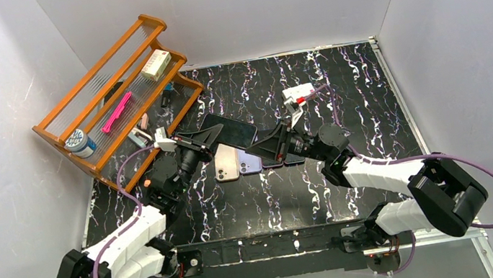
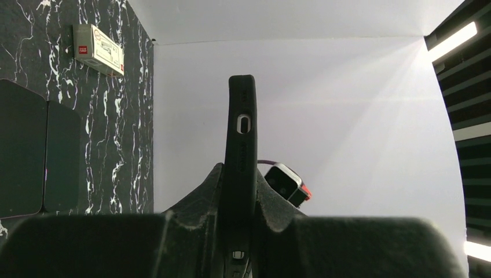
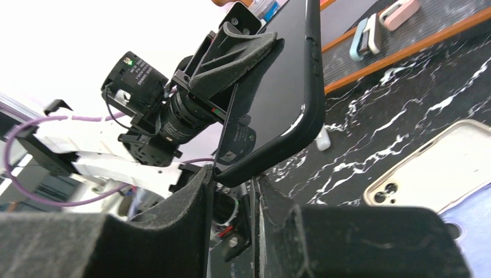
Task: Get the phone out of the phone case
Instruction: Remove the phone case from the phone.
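Observation:
A black phone in a black phone case (image 1: 231, 129) is held in the air over the middle of the table, between both grippers. My left gripper (image 1: 208, 138) is shut on its left end. In the left wrist view the case (image 2: 242, 127) stands edge-on, clamped between the fingers (image 2: 200, 200). My right gripper (image 1: 264, 145) is at the right end. In the right wrist view the glossy screen (image 3: 284, 87) tilts up, and the case's lower corner sits pinched between my right gripper's (image 3: 233, 176) tips. The left gripper (image 3: 240, 55) also shows there, gripping the far end.
Under the held phone lie a beige phone case (image 1: 226, 162), a purple one (image 1: 248, 160) and dark ones (image 1: 283, 160). A wooden rack (image 1: 113, 92) with small items stands at the back left. A white box (image 1: 299, 93) lies behind the right gripper.

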`<move>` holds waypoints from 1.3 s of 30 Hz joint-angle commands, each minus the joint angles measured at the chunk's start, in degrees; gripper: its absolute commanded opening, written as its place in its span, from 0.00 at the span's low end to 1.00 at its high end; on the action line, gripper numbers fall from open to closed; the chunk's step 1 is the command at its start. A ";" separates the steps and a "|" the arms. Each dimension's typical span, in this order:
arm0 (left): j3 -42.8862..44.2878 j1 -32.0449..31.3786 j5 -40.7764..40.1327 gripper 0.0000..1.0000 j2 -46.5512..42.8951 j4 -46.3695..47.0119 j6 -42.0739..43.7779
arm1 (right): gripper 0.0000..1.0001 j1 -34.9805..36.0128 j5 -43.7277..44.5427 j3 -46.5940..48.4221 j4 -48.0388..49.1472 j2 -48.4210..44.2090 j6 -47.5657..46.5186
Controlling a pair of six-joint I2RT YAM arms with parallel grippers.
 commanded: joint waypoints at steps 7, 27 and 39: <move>0.95 -0.12 4.56 0.00 1.13 3.32 -3.20 | 0.01 0.23 -8.55 7.68 -7.95 -0.30 -28.38; 1.85 0.76 5.19 0.00 1.78 3.55 3.15 | 0.51 -0.92 -4.52 2.95 -7.18 -3.74 -18.52; 1.68 0.76 6.69 0.00 0.84 4.14 4.09 | 0.62 -1.69 1.65 0.38 4.44 -1.67 -3.90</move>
